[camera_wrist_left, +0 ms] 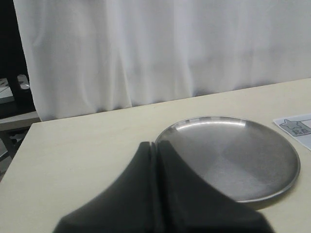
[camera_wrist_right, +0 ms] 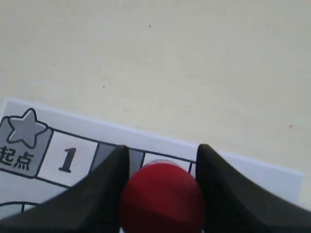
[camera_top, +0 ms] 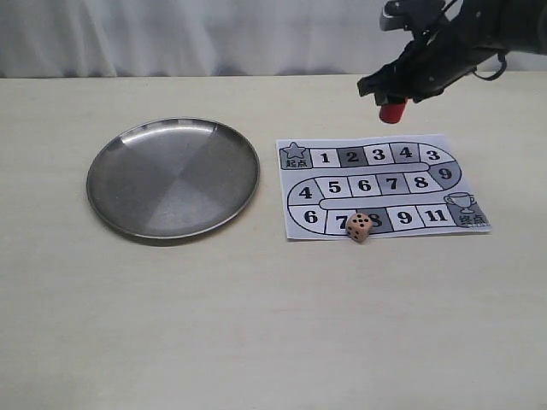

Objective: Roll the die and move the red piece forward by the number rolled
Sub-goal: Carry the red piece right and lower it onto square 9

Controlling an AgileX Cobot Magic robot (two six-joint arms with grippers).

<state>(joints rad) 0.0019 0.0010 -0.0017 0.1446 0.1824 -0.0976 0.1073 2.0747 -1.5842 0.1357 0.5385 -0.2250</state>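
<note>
Exterior view coverage is taken up nearest by bare pale table (camera_top: 256, 342), and the first thing met on it is the die (camera_top: 359, 226), which is set on the near edge of the paper game board (camera_top: 380, 184), over the line between squares 7 and 8 of the near row; black pips are seen on it, but the count on its top face is too small to be read. The board is laid flat right of centre, with a star square at its far left corner and a trophy square at its near right corner. A round metal plate (camera_top: 171, 178) is placed well to the left of the board, apart from it. In the left wrist view the left gripper (camera_wrist_left: 154, 145) is seen with its fingers pressed together and nothing between them, the plate (camera_wrist_left: 233, 155) lying beyond it. Farther back on the right, the red piece (camera_top: 392, 112) is pinched between the fingers of the right gripper (camera_top: 392, 101), just beyond the board's far edge, about in line with squares 3 and 4. In the right wrist view the red piece (camera_wrist_right: 163, 194) is gripped on both sides by the right gripper (camera_wrist_right: 163, 149), with the far row past square 1 seen behind it; whether the piece is touching anything below cannot be told. A white curtain (camera_top: 171, 34) is hung behind the table.
</note>
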